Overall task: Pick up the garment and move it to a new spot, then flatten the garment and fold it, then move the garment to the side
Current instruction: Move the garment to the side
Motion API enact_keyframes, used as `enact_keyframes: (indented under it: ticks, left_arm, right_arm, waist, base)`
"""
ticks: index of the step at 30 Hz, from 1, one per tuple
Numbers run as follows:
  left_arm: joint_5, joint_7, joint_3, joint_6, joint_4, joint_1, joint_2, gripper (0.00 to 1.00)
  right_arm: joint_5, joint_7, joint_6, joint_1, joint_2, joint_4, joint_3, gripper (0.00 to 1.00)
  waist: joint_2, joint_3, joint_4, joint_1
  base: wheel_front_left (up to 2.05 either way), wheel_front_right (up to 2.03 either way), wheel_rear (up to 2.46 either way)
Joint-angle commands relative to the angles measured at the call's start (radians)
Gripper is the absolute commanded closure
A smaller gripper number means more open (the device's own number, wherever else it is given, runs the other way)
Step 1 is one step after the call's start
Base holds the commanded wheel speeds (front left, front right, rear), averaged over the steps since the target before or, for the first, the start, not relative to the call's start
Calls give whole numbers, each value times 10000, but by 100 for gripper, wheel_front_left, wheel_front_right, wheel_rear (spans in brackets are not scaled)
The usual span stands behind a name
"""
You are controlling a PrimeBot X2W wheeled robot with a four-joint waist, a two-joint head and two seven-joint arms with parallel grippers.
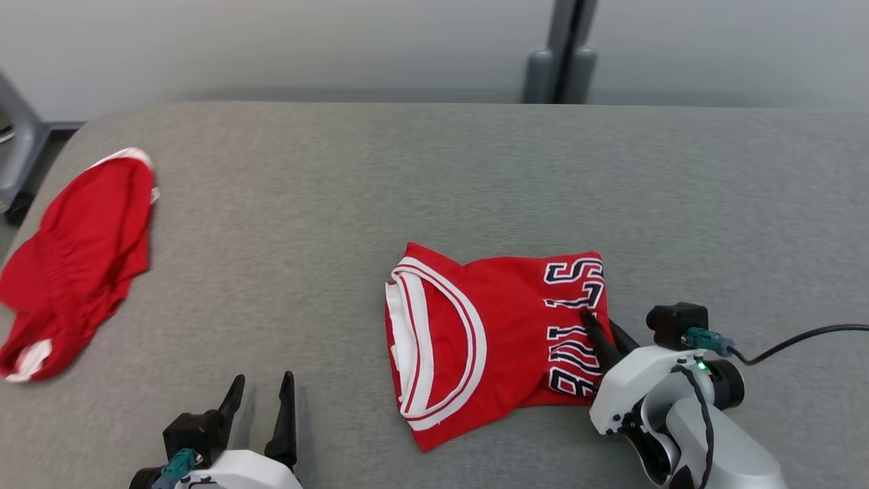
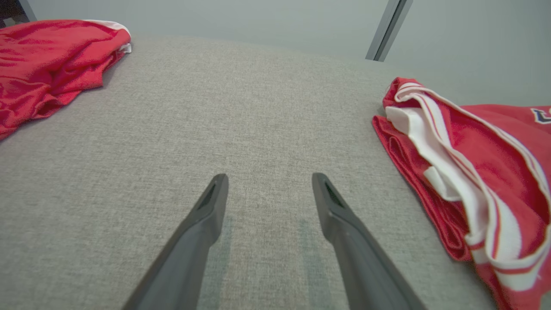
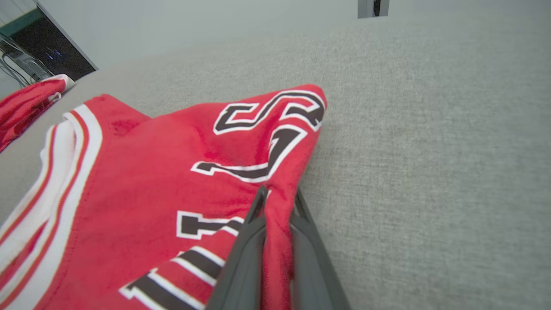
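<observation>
1. Red folded jersey right of centre on the grey table, lettered edge toward the right gripper, striped neckline trim toward the left.
2. Big risk now: gripping just a thin ridge at that lettered edge. Could easily lift only the top layer and spill the whole fold open.
3. Might also slip free mid-move, judging by the shallow bite, the slick-looking fabric and all that cloth trailing over a rough-looking surface.
4. Worth watching too: carrying it toward the second red garment at the far left edge and tangling the two, or sliding it off the table's near side.
5. Right jaws: nearly shut, pinching a raised fold of jersey, cloth bunched up in the narrow gap in the wrist view.
6. Left gripper: spread wide, holding nothing, low over bare table. Touching it or not, cannot tell. Well apart from the jersey's neckline side.
</observation>
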Motion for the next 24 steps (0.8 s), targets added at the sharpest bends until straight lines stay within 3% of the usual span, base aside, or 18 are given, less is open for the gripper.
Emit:
enact_keyframes:
  ticks: [1, 11, 20, 24]
  left_arm:
    - [122, -15, 4, -38, -34, -6, 33, 0]
    - [420, -15, -349, -220, -118, -325, 39, 0]
    - [685, -13, -537, -326, -297, -618, 46, 0]
    - [811, -15, -709, -413, -394, -770, 42, 0]
  right_arm:
    - [-188, -80, -14, 78, -131, -168, -144, 100]
    - [-847, -82, -13, 884, -119, -919, -820, 100]
    - [-965, -83, -13, 1161, -103, -1377, -1197, 100]
    - [-1105, -83, -13, 1113, -108, -1590, -1319, 100]
  waist:
    - [0, -149, -774, 0]
    - [0, -191, -3833, 0]
    - [0, 69, -5676, 0]
    - [0, 299, -6054, 0]
  base:
    - [0, 0, 0]
    - [0, 0, 0]
    - [0, 0, 0]
    - [0, 0, 0]
